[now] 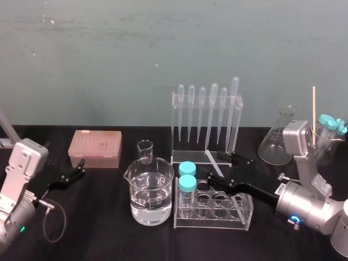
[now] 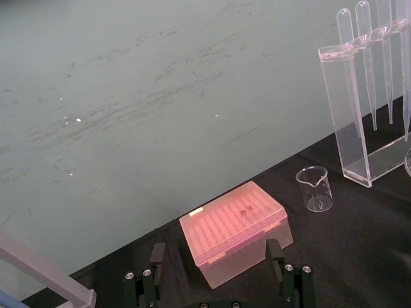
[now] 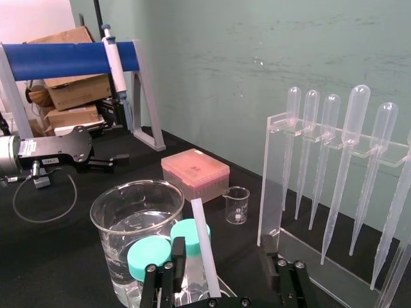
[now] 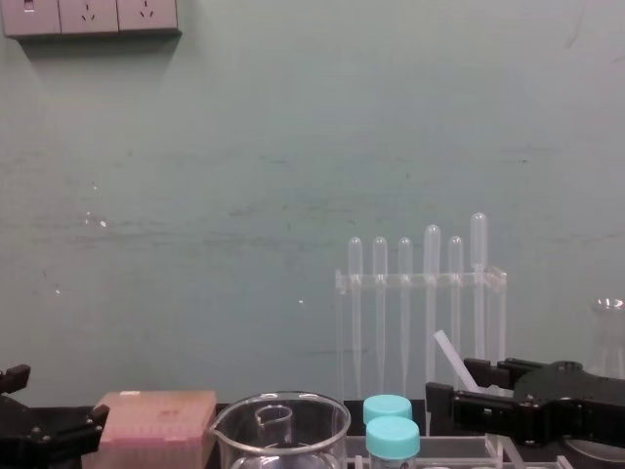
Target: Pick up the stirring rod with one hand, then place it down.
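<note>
Locate the black table (image 1: 109, 217); every item stands on it. The right arm reaches in from your right side, and the right gripper (image 1: 220, 167) sits low, just in front of the pipette rack (image 1: 175, 130) and behind the tube rack (image 1: 217, 209). Its fingers are spread wide, with a gap far greater than the thickness of anything between them. The left gripper (image 1: 81, 167) is parked at the left edge of the table, pointing at the pink box (image 1: 95, 148), with its fingers also wide apart and nothing between them.

The pipette rack stands upright near the back wall with six pipettes (image 1: 213, 109) hanging in it. The flask (image 1: 277, 144) stands to its right, behind the right arm. The large beaker (image 1: 148, 193), partly filled with clear liquid, stands just left of the tube rack, which holds two teal capped tubes (image 1: 187, 176) at its left end. The small beaker (image 1: 145, 150) stands behind the large one.

The stirring rod (image 3: 204, 250) leans up between the right gripper's fingers, across their length and nearer one finger. In the chest view it tilts upward. You cannot tell whether it touches a finger.
</note>
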`<action>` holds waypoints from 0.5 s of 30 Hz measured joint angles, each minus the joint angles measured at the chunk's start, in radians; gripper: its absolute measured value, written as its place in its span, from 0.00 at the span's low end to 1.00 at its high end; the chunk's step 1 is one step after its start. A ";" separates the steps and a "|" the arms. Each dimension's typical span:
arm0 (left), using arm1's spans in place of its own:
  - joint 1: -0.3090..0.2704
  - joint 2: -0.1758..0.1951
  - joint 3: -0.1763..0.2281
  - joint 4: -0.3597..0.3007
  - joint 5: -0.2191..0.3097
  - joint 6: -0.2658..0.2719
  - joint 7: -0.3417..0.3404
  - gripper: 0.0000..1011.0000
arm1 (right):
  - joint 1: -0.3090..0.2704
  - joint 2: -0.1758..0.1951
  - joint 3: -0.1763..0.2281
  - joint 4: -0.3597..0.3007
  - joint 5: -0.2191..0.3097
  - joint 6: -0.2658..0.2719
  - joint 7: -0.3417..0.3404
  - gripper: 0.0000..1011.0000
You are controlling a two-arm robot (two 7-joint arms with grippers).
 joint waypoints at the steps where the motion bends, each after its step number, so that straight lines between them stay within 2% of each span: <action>1: 0.000 0.000 0.000 0.000 0.000 0.000 0.000 0.99 | 0.000 0.000 0.000 0.000 0.000 0.000 0.000 0.74; 2: 0.000 0.000 0.000 0.000 0.000 0.000 0.000 0.99 | 0.000 0.000 0.000 0.000 0.000 -0.001 0.000 0.69; 4: 0.000 0.000 0.000 0.000 0.000 0.000 0.000 0.99 | 0.000 0.000 0.000 0.000 0.000 -0.001 0.000 0.65; 5: 0.000 0.000 0.000 0.000 0.000 0.000 0.000 0.99 | 0.000 0.000 0.000 0.000 0.000 -0.001 0.000 0.59; 7: 0.000 0.000 0.000 0.000 0.000 0.000 0.000 0.99 | 0.000 0.001 0.000 0.000 0.001 -0.001 0.000 0.55; 8: 0.000 0.000 0.000 0.000 0.000 0.000 0.000 0.99 | 0.000 0.001 0.000 0.000 0.001 -0.001 0.000 0.49; 11: 0.000 0.000 0.000 0.000 0.000 0.000 0.000 0.99 | 0.000 0.001 0.000 0.000 0.001 -0.002 0.000 0.43; 13: 0.000 0.000 0.000 0.000 0.000 0.000 0.000 0.99 | 0.000 0.001 0.000 0.000 0.001 -0.002 0.000 0.33; 15: 0.000 0.000 0.000 0.000 0.000 0.000 0.000 0.99 | 0.000 0.001 0.000 0.000 0.001 -0.002 0.000 0.30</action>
